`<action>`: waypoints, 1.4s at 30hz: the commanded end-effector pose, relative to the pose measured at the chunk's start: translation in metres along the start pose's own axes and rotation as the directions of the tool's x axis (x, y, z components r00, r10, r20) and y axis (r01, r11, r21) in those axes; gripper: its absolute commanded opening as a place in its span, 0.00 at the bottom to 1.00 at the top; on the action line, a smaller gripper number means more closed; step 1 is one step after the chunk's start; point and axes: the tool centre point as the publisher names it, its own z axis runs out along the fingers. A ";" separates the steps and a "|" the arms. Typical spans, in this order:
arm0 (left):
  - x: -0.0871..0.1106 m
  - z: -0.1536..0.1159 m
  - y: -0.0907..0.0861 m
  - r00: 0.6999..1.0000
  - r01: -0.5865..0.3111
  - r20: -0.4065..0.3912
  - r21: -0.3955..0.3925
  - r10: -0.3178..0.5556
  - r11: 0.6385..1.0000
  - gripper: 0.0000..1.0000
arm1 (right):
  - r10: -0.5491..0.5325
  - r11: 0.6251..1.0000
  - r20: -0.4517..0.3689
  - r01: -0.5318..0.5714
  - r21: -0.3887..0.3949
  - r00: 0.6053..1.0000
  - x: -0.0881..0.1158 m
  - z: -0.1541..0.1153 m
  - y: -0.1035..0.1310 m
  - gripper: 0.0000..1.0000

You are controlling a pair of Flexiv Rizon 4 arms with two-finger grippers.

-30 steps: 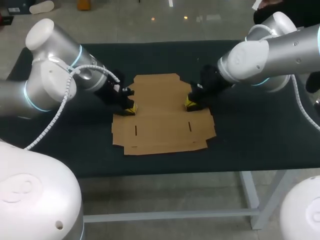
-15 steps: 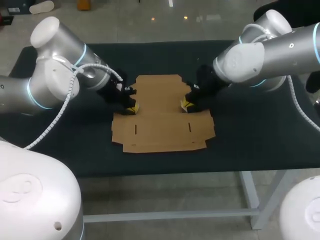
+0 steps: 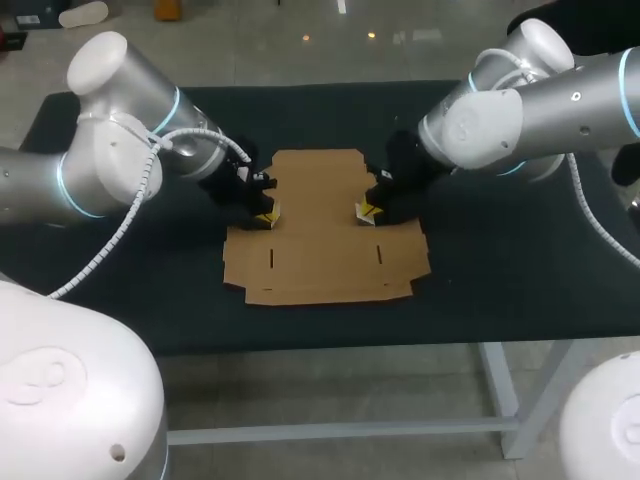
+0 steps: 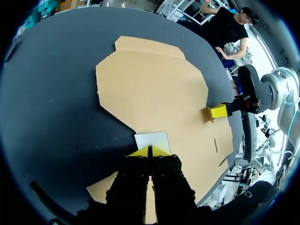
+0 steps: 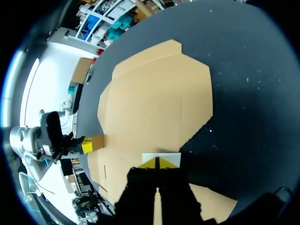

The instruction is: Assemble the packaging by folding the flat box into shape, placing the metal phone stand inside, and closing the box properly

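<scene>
Shut and pushing against the left flap [image 4: 151, 139] and right flap [image 5: 161, 158] of the box [image 3: 320, 190] lying flat between them on the table [image 3: 500, 270], the left end effector [image 3: 264, 215] and right end effector [image 3: 366, 211] have drawn inward, tipping both flaps up: folding has begun.

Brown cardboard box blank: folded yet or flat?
Brown cardboard box blank lies mostly flat; only two small side tabs are raised, at the left gripper and right gripper.

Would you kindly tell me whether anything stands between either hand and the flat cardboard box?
Nothing visible does. The left hand is at the flat box's raised left flap, the right hand at its right flap.
</scene>
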 end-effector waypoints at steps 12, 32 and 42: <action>0.010 0.011 -0.001 0.999 -0.036 -0.001 -0.019 0.036 0.999 0.00 | 0.003 1.000 0.008 -0.003 0.024 1.000 0.002 0.008 0.001 0.00; 0.014 0.033 -0.002 0.998 -0.052 0.043 -0.054 0.054 0.997 0.00 | -0.005 1.000 0.089 0.003 0.023 0.996 -0.002 0.013 -0.001 0.00; 0.011 0.037 -0.002 0.997 -0.029 0.072 -0.053 0.032 0.998 0.00 | 0.011 1.000 0.143 -0.013 0.017 0.990 -0.009 0.022 -0.002 0.00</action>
